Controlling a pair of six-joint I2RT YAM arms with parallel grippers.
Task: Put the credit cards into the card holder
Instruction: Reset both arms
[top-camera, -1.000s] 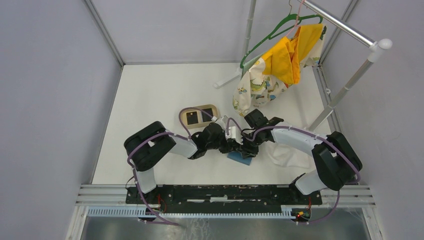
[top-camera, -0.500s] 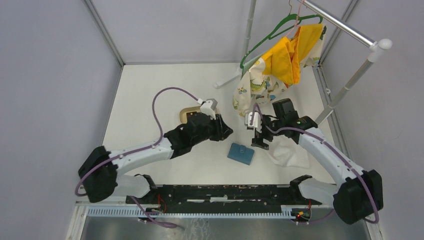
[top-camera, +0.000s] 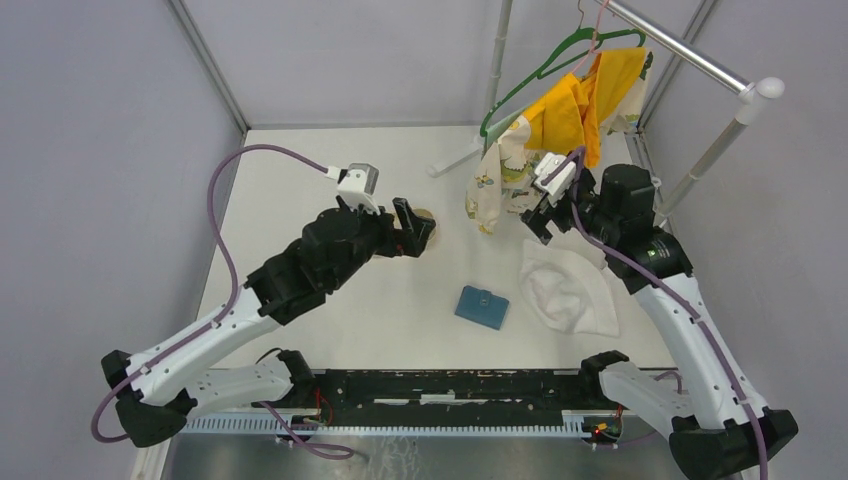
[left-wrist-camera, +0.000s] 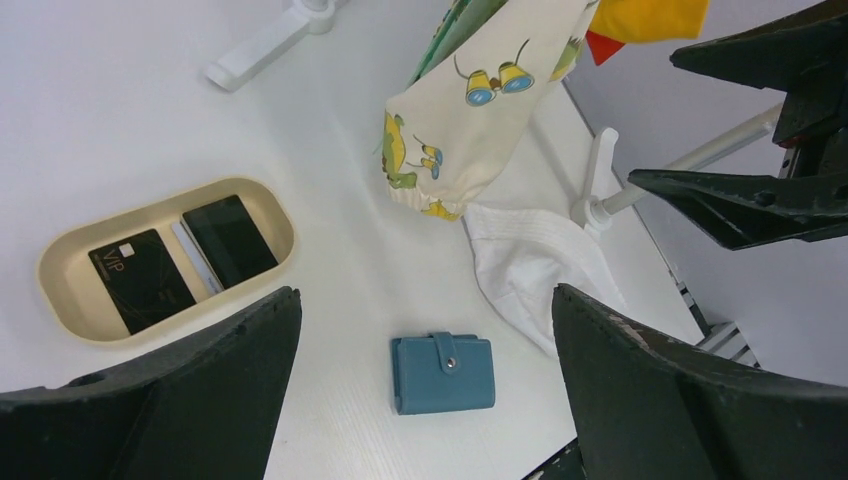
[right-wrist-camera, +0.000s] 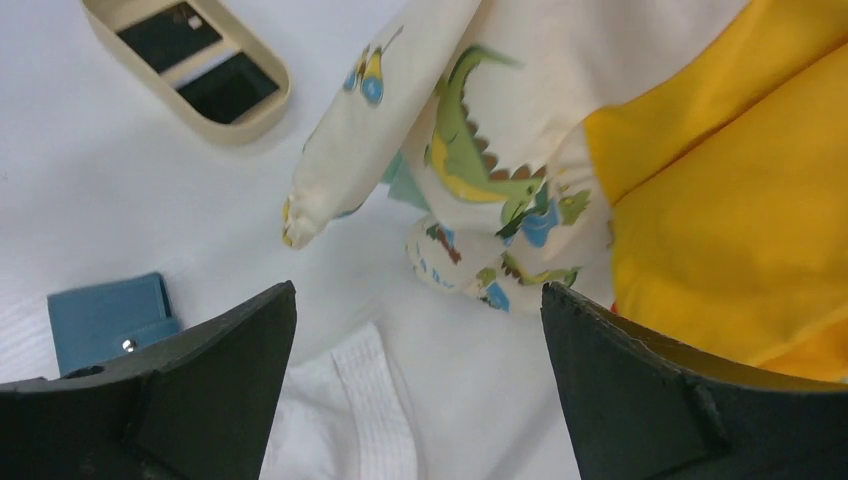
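From above, a small, flat blue fold-over wallet is lying closed on the matte white surface, well apart from both arms. A crumpled white ribbed cloth is lying just beside it on the right. The left arm is reaching forward at a slant. Its left gripper is hanging over a tan oval plastic tray, of which only a sliver is showing. The right arm is rearing up tall, and its right gripper is hovering near the hem of a cream printed garment. That garment is hanging beside a yellow one on a green wire hanger.

Through the left wrist camera, the left gripper is holding nothing, its dark wedge-shaped fingers spread wide. The smooth-walled tray is sitting below. Two glossy black cards are lying flat inside it, with a pale card peeking out between them. The wallet is resting face up, its round snap fastened, near the cloth and well apart from the tray. At the upper right, the right gripper is showing with its fingers apart.

Through the right wrist camera, the right gripper is likewise gaping and empty. The dinosaur-printed sleeve and the yellow fabric are filling most of the view. The tray with its black cards is sitting at the upper left. A corner of the wallet is showing at the lower left, next to the ribbed cloth.
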